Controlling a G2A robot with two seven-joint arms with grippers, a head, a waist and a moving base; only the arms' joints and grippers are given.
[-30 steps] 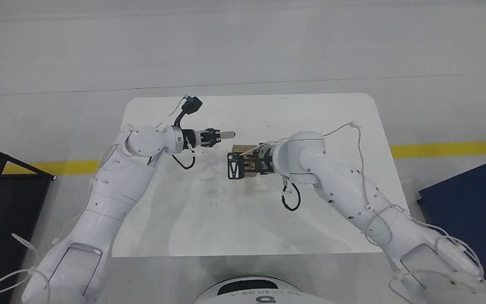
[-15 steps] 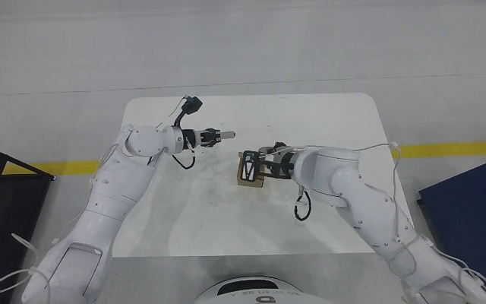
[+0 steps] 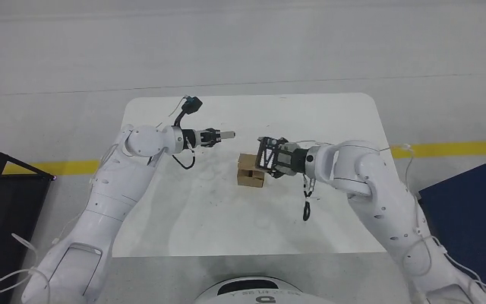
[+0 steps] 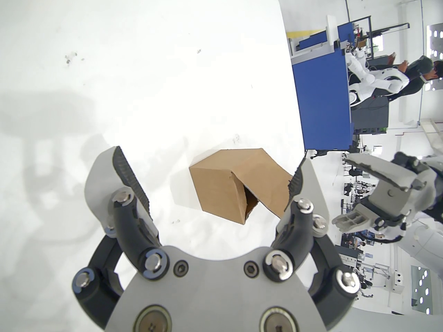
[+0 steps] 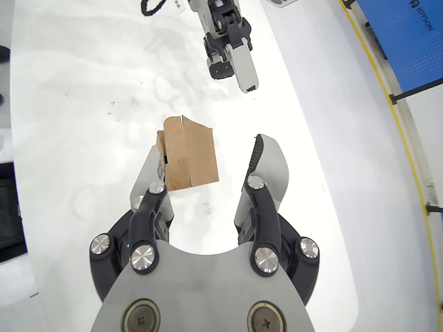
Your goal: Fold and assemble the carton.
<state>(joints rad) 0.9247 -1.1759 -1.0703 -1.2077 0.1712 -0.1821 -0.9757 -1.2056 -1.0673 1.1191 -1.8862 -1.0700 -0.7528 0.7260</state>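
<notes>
While poising the splayed right gripper (image 3: 261,156) at 2 o'clock and the splayed left gripper (image 3: 229,135) at 11 o'clock of the loose cardboard carton (image 3: 250,169) centred on the white table (image 3: 342,197), probably risking skidding it and reopening its untucked flap.

You've got a matt brown cardboard carton (image 3: 250,169) on a smooth, faintly glossy white table (image 3: 334,220); left gripper (image 4: 210,155) pads (image 4: 133,179) look ribbed black.

Robotics laboratory or test hall. The setting is indicated by a smooth grey floor (image 3: 243,45) marked with a yellow line (image 3: 440,147), a white rounded-corner work table (image 3: 342,114), blue partition panels (image 4: 322,105), and a second white humanoid robot (image 4: 384,79) stationed at a distant bench.
</notes>
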